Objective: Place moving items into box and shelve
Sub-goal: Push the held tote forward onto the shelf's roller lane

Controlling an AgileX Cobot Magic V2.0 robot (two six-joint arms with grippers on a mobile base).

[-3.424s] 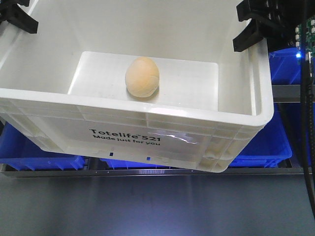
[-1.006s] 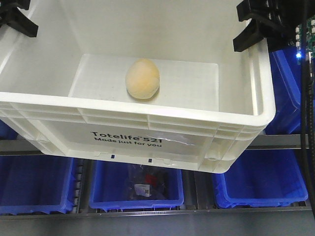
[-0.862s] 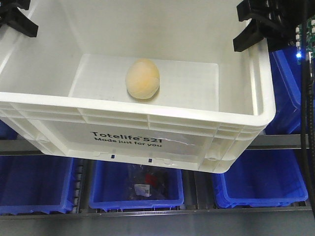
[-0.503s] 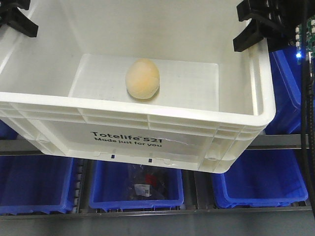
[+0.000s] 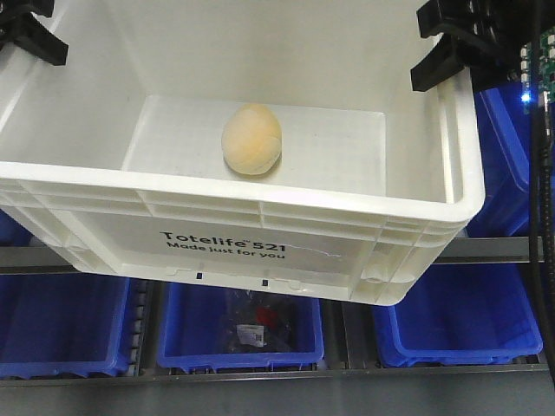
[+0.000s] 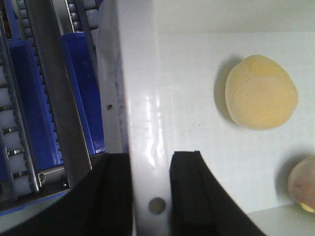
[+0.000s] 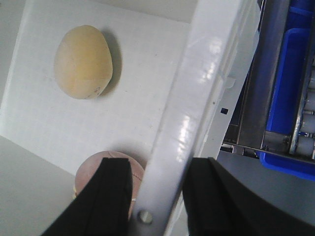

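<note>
The box (image 5: pixel 260 195), a big white tote with black print, hangs in the air in front of a shelf rack. My left gripper (image 5: pixel 30 30) is shut on its left wall (image 6: pixel 138 98), one finger inside and one outside (image 6: pixel 150 162). On the opposite side my right gripper (image 5: pixel 451 43) is clamped the same way on the right wall (image 7: pixel 197 98), fingers straddling it (image 7: pixel 157 169). A peach egg-shaped toy (image 5: pixel 251 139) (image 6: pixel 261 93) (image 7: pixel 82 61) lies on the box floor. A pinkish-brown toy (image 6: pixel 304 189) (image 7: pixel 86 174) rests near the box's near wall, hidden in the front view.
Blue plastic bins (image 5: pixel 243 334) (image 5: pixel 460 316) sit on the shelf level below the box, the middle one holding a packaged item (image 5: pixel 253 331). Another blue bin (image 5: pixel 507 156) stands behind the right wall. Steel rack rails with rollers (image 6: pixel 29 98) (image 7: pixel 266 88) flank the box. Black cables (image 5: pixel 542 217) hang at right.
Compared with 3.4 s ago the shelf sits lower in view, showing a full row of blue bins beneath the box. Over the last second nothing visibly moves.
</note>
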